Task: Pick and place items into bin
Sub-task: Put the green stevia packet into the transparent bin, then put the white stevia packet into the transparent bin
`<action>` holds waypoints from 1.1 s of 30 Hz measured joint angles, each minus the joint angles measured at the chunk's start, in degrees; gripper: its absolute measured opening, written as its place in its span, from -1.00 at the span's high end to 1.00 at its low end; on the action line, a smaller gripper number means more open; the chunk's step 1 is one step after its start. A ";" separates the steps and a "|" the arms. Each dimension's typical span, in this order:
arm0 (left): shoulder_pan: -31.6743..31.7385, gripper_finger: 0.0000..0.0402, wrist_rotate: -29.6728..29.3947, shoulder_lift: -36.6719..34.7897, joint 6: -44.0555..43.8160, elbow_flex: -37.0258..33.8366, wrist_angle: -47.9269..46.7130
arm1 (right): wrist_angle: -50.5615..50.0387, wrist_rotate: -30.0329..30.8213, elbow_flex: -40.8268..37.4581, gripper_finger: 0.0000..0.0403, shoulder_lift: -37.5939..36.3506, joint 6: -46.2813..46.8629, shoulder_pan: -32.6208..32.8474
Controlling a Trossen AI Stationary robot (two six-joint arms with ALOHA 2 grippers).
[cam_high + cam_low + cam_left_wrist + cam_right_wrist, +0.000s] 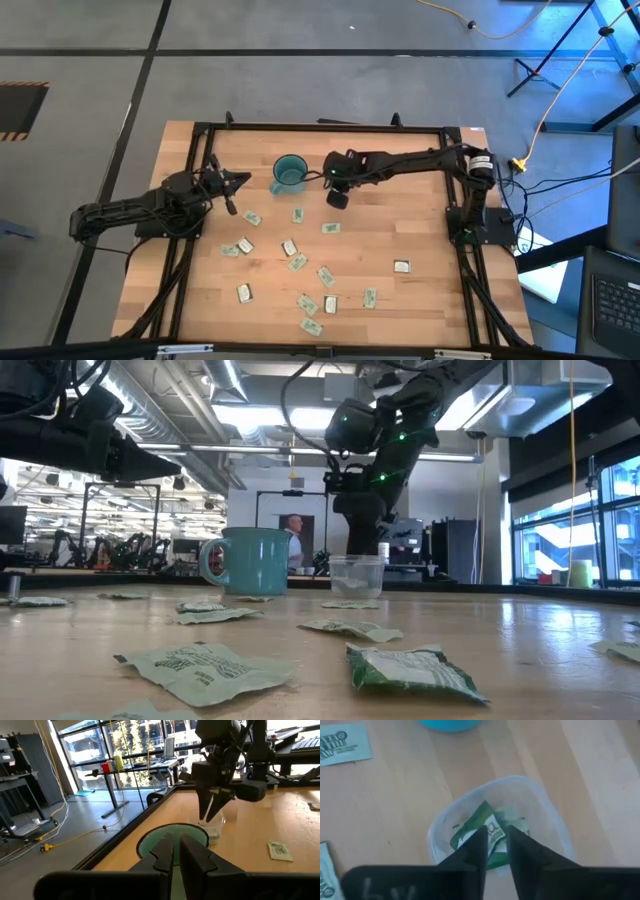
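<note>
My right gripper (495, 836) hangs fingers-down over the clear cup (436, 827), which stands on the table to the right of the teal mug (290, 172). It is opening above a pale green packet (492, 826), and more green wrapping lies inside the cup (356, 575). My left gripper (175, 845) is shut and empty. It hovers level just left of the mug (150, 842) and points at it. Several more pale green packets (297, 262) lie flat on the wood nearer the table's near edge (205, 672). My right gripper releases the packet from between the two fingers, coming from above and pointing down. The packet lies below the fingers, inside the cup. The fingers themselves hide how far back it reaches.
The teal mug (250, 560) stands close to the cup's left, between the two grippers. A black frame (320, 128) rims the table. Loose packets (401, 266) dot the near half, and bare wood lies right of the cup. A person (293, 540) stands far behind the table.
</note>
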 joint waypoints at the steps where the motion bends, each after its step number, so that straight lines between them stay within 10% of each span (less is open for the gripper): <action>1: 0.00 0.90 0.00 0.00 0.00 0.00 0.00 | -0.22 0.00 0.36 0.57 -0.22 0.02 -0.02; 17: 0.00 0.90 0.02 0.35 0.02 0.00 0.02 | -8.71 -9.11 3.61 0.44 -3.73 -1.67 10.53; 33: -0.02 0.90 0.11 0.63 0.00 0.00 0.08 | 3.25 -7.00 -5.53 0.44 -1.88 -1.47 17.05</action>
